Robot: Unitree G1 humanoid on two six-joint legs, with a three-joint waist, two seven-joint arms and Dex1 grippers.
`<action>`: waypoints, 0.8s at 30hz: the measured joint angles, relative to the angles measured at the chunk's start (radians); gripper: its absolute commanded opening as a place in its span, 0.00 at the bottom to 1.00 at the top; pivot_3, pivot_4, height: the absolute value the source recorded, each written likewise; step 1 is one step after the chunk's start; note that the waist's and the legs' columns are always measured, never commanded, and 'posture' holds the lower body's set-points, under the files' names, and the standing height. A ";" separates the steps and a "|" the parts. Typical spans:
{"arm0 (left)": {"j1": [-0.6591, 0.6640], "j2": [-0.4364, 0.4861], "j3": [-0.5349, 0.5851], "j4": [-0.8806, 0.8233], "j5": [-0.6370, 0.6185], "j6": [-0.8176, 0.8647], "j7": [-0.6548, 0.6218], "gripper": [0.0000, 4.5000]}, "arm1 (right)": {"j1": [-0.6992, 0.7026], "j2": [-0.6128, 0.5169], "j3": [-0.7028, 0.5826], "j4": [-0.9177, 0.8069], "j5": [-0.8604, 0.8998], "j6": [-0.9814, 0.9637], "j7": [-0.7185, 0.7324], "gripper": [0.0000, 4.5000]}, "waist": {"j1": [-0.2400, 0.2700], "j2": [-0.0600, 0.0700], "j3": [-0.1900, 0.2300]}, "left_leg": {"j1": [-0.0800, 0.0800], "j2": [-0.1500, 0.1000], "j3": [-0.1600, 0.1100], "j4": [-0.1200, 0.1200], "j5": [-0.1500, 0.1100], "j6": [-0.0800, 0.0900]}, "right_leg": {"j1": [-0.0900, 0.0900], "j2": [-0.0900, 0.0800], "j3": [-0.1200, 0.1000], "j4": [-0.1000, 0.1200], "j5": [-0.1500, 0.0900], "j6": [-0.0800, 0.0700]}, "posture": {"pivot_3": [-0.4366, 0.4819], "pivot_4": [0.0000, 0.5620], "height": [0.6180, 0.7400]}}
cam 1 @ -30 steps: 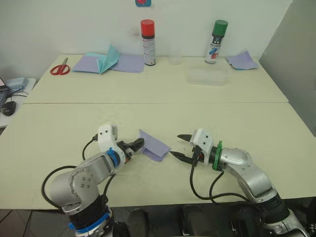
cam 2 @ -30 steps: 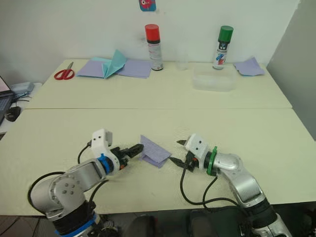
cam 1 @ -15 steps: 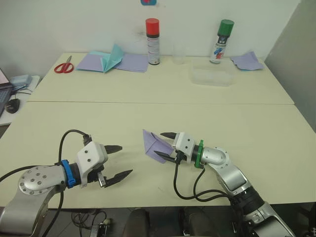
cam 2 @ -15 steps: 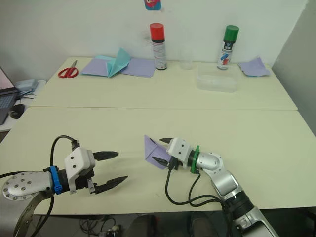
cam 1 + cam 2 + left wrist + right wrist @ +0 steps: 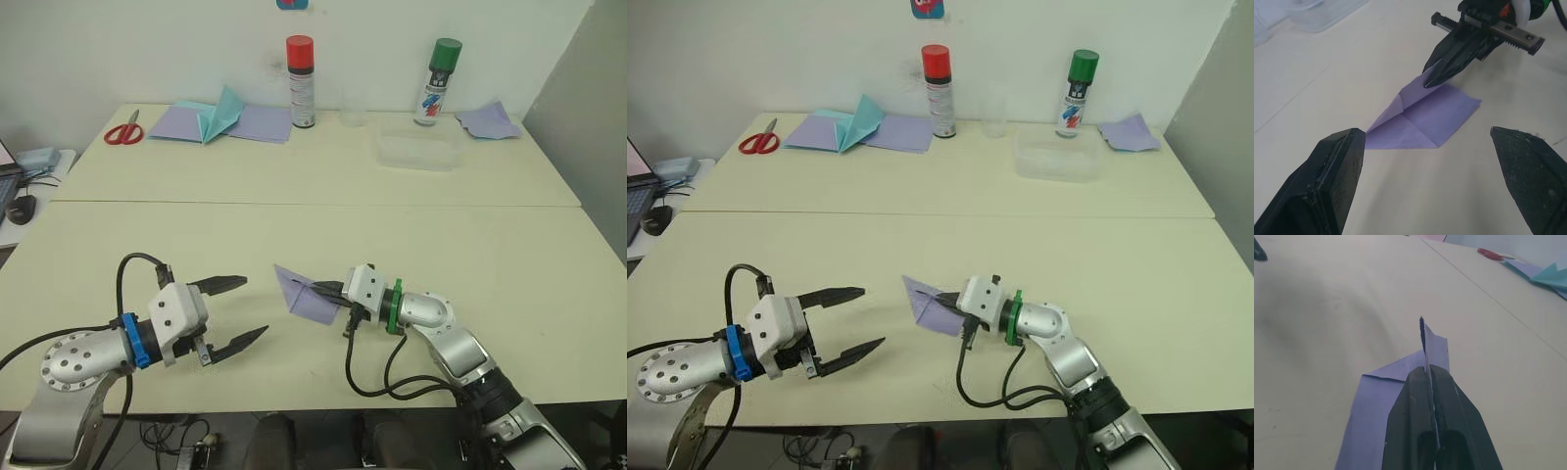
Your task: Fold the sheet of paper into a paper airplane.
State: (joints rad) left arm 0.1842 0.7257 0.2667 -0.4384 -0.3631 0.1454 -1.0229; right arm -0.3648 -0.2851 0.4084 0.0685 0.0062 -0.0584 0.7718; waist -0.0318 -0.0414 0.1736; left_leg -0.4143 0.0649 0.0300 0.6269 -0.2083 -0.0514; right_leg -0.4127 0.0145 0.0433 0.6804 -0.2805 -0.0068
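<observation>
In the left eye view, the paper airplane [image 5: 306,296] lay on the table [image 5: 509,255], the right gripper [image 5: 331,291] pinching its raised fold. In the left wrist view, the left gripper [image 5: 1435,181] stood spread near the airplane, apart from it.

Paper airplane [image 5: 306,297] between both grippers

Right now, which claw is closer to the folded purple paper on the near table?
Right. The right claw is shut on an edge of the sheet of paper. The left claw is open and apart from it, off to its left.
</observation>
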 measured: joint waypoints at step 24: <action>-0.153 0.068 -0.117 0.025 -0.102 0.167 -0.056 1.00 | -0.087 -0.130 0.016 0.231 0.127 -0.460 0.522 0.01 | 0.001 0.000 0.000 | 0.004 0.000 0.000 0.001 0.000 0.000 | 0.004 0.002 0.000 0.001 0.000 0.000 | 0.48 0.27 1.00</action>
State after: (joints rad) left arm 0.0310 0.7939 0.1493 -0.4133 -0.4654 0.3123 -1.0793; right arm -0.4517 -0.4152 0.4242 0.2997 0.1333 -0.5188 1.2942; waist -0.0305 -0.0411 0.1738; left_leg -0.4106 0.0645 0.0304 0.6284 -0.2082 -0.0513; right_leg -0.4087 0.0161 0.0437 0.6814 -0.2801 -0.0066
